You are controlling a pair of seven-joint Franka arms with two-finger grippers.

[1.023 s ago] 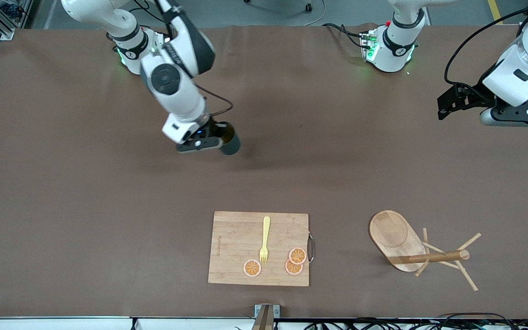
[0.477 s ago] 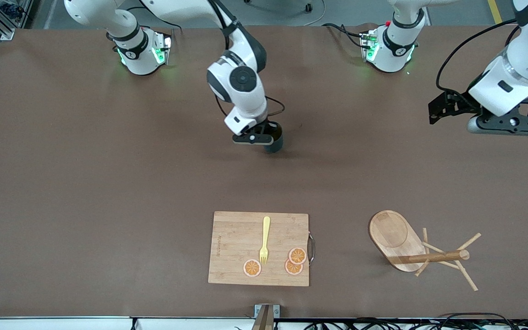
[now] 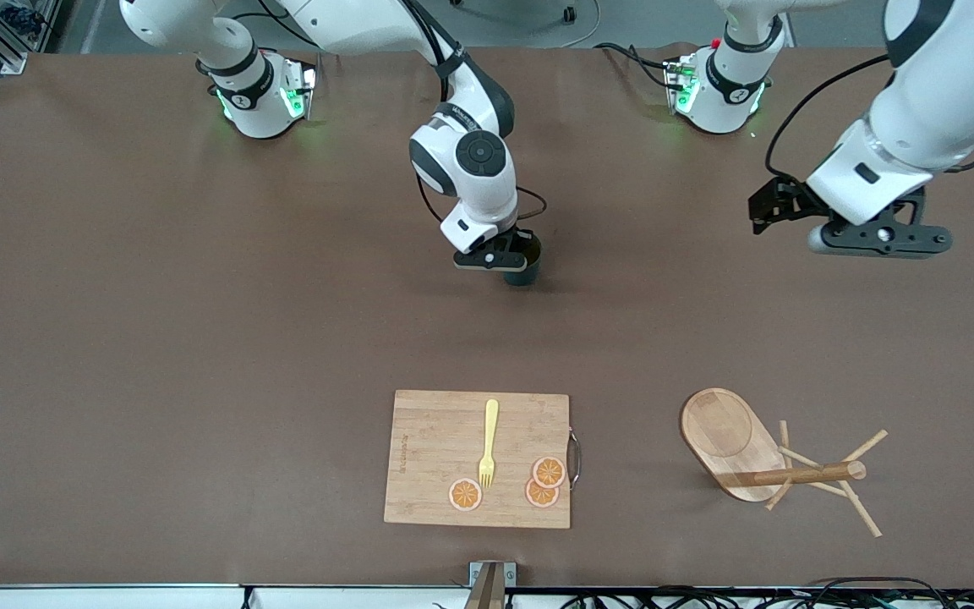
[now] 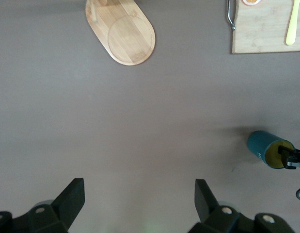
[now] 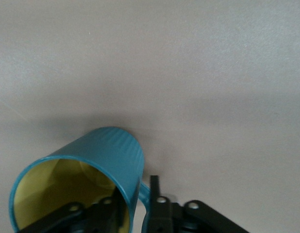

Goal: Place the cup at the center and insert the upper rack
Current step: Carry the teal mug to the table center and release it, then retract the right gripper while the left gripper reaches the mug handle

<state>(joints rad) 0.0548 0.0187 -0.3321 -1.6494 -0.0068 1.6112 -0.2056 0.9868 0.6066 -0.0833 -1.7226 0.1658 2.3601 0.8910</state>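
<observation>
Front view, stock by size.

1 table (image 3: 157,338), brown covering. Its edges run along the top and bottom of the frame, and most of its surface is open.

2 arms, with their bases at the top of the frame.
- The left gripper (image 3: 779,207) hangs over bare table in the upper part of the frame, at the left arm's end. Its jaws are spread wide and hold nothing.
- The right gripper (image 3: 511,258) is down at the rim of the cup, at upper centre. Whether it is gripping the cup cannot be told.

1 cutting board (image 3: 436,440), rectangular bamboo, at lower centre near the bottom table edge. It has a metal handle on the edge toward the left arm's end. A line of print along the other short edge is too small to read.

1 upper rack (image 3: 728,440), a wooden mug tree standing upright at the bottom of the frame, toward the left arm's end. The oval base lies flat on the table, and the post and thin pegs stand up from it. It is well apart from the board, with open table all round it.

1 cup (image 3: 526,272), dark teal with a yellow inside, at upper centre. It is well apart from the board and the rack.

1 fork (image 3: 489,444), yellow, flat on the board.

3 orange slices (image 3: 465,494) on the board beside the fork tines. Two of them overlap.
</observation>
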